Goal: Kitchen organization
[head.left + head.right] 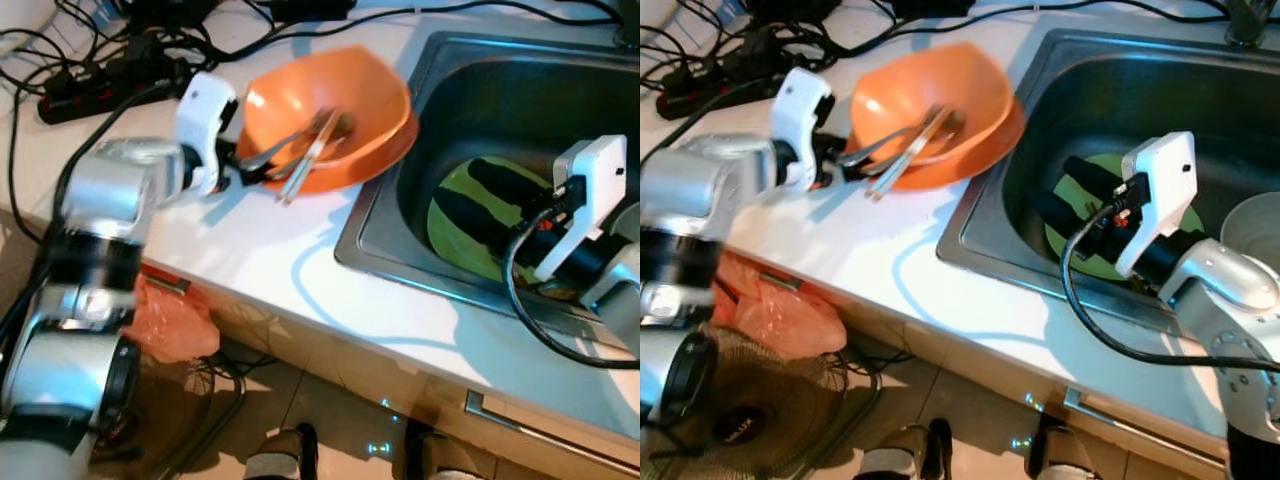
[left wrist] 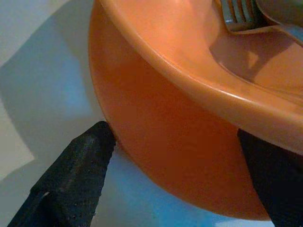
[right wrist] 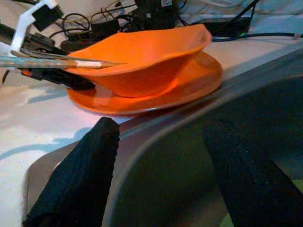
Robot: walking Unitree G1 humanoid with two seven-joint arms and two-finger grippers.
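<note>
Orange bowl, holding a fork and chopsticks, sits on an orange plate at the countertop's sink-side edge. Left gripper, fingers spread wide, straddles the plate's edge. Right gripper, fingers wide apart, hangs inside the sink over a green plate.

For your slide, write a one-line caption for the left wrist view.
Left hand, fingers apart, straddles the edge of the orange plate under the bowl holding a fork.

Glossy orange plastic bowl beside a brushed metal sink (dull sheen).
</note>
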